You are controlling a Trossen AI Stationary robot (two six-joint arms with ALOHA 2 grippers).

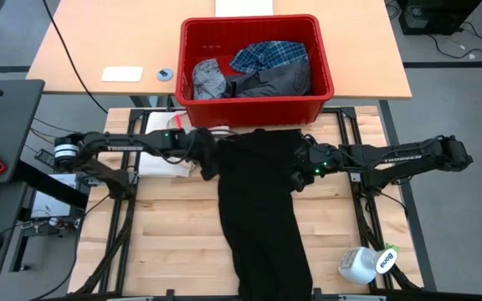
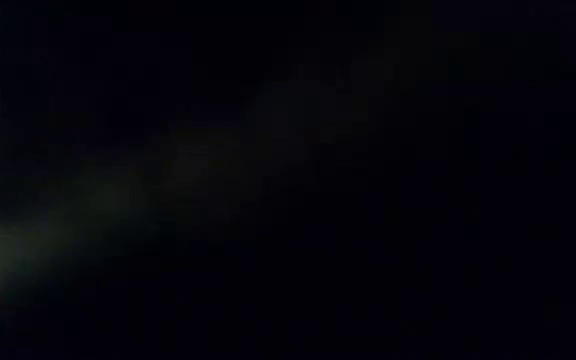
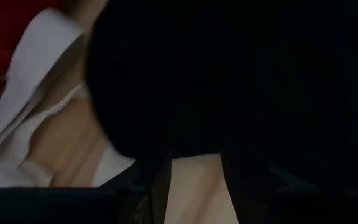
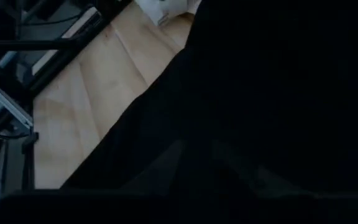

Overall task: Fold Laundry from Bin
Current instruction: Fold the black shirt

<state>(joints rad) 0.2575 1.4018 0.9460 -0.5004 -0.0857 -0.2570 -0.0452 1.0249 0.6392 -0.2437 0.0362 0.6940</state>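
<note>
Two grippers: left gripper [image 1: 201, 149] and right gripper [image 1: 301, 159] each part open at the black garment [image 1: 262, 209]
Garment: just before the bin [image 1: 256, 107], trailing down the table [image 1: 174, 217]
Risk: uneven pull may bunch cloth or slip it loose

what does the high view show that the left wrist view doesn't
Only the high view shows the whole red bin with the plaid shirt and grey garments inside, a white bottle, and both arms, the left end effector and right end effector at the black garment's upper corners.

Only the left wrist view shows the strap detail on the white cloth.

Both show the black garment, the white cloth and the wooden table.
</note>
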